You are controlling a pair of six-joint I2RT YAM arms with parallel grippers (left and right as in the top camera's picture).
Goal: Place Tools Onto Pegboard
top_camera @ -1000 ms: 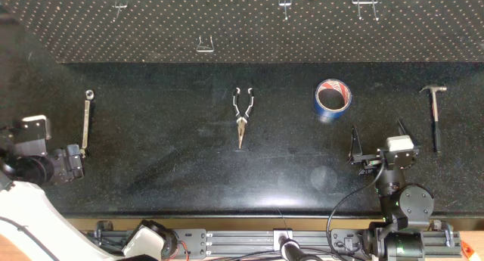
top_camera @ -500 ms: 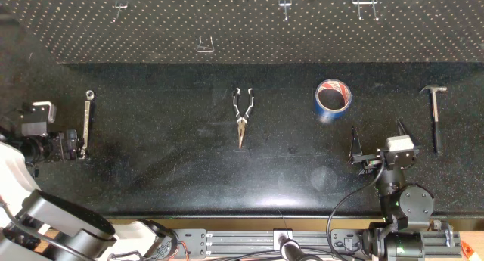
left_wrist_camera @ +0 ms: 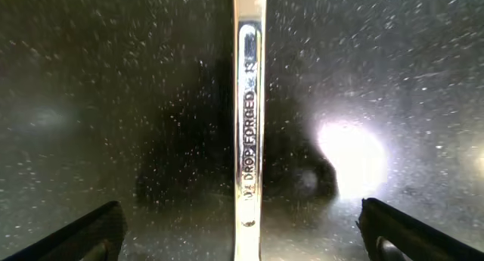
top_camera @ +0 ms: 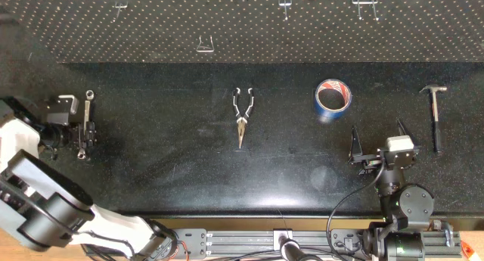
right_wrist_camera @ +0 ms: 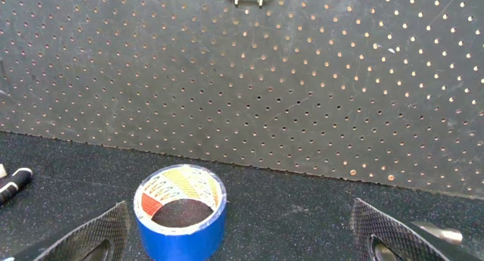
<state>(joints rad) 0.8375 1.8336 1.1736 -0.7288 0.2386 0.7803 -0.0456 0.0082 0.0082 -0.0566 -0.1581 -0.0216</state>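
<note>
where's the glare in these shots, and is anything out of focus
Left wrist view: a bright glare patch on the table beside the wrench, whose shaft shines. Top view: a soft sheen near the table's front edge. Right wrist view: even light, tape roll and pegboard sharp.

Silver wrench (left_wrist_camera: 248,125) lying flat at far left, black-handled pliers (top_camera: 242,113) in the middle, blue tape roll (top_camera: 333,99) hole upward, hammer (top_camera: 435,119) far right, dark pegboard (top_camera: 242,23) behind with metal hooks (top_camera: 204,44).
</note>
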